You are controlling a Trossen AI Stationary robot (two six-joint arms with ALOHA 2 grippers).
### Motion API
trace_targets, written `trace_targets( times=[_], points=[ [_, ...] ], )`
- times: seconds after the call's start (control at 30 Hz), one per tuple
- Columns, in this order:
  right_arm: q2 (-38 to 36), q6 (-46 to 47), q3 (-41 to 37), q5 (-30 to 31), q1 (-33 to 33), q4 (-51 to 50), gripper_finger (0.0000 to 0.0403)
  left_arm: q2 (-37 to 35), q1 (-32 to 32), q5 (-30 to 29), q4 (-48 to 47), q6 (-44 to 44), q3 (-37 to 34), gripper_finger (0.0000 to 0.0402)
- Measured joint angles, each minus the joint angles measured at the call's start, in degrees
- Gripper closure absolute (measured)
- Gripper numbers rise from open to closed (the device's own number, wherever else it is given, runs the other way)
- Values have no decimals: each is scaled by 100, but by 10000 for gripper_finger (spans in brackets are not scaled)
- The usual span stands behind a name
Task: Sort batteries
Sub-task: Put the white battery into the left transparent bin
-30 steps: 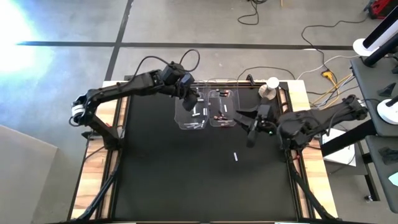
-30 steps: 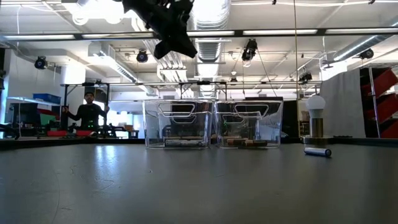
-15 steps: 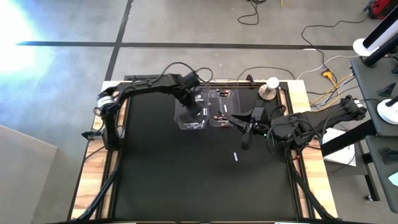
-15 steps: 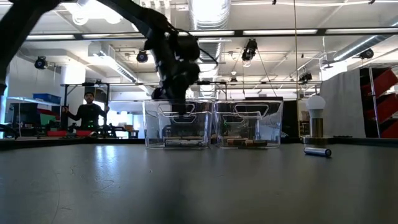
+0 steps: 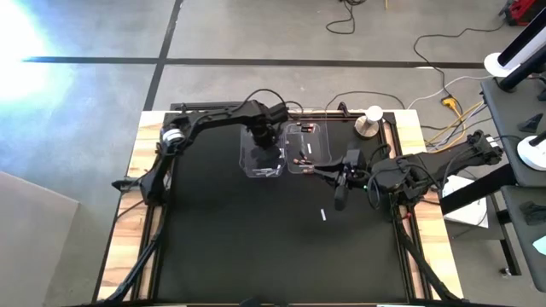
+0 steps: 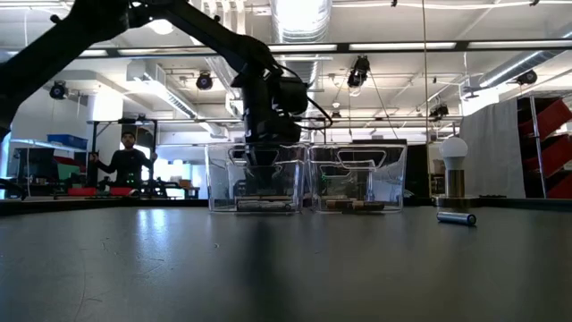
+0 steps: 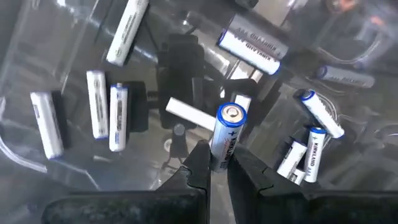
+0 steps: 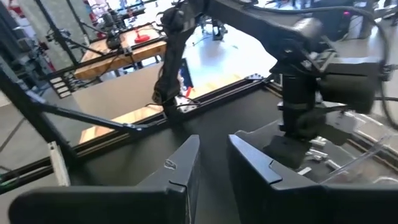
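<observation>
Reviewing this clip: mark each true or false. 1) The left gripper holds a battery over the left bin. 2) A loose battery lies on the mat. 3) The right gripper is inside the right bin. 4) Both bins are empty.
1) True: the left gripper is shut on a silvery-white battery over the left bin.
2) True: a loose battery lies on the mat.
3) False: the right gripper hangs over the mat beside the right bin.
4) False: both hold batteries.

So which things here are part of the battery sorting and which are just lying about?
Part of the job:
- battery gripped in left hand
- loose battery on the mat
- batteries in the left bin
- right bin

Just lying about:
- knob object
- floor cables
</observation>
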Motion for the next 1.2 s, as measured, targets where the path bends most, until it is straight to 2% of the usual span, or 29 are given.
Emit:
trace_targets(
  times=[0.27,0.63,0.77,0.87,1.0,1.1,1.2],
  points=[
    [1,19,0,-75,0,4,344,456,-15,-135,-328,450,377,389],
    [2,118,0,-75,0,7,330,727,-20,-474,-251,292,347,389],
    [2,222,0,-75,0,6,325,727,-18,-542,-241,262,317,369],
    [2,555,0,-86,0,-123,323,727,-18,-554,-238,262,313,351],
    [38,1500,-108,-87,13,-1020,330,702,-18,-554,-234,264,306,338],
    [191,2227,-445,-74,89,-1734,339,650,-18,-553,-233,300,296,336],
    [511,2833,-982,-84,211,-1912,347,508,-11,-419,-250,349,291,335]
  ],
)
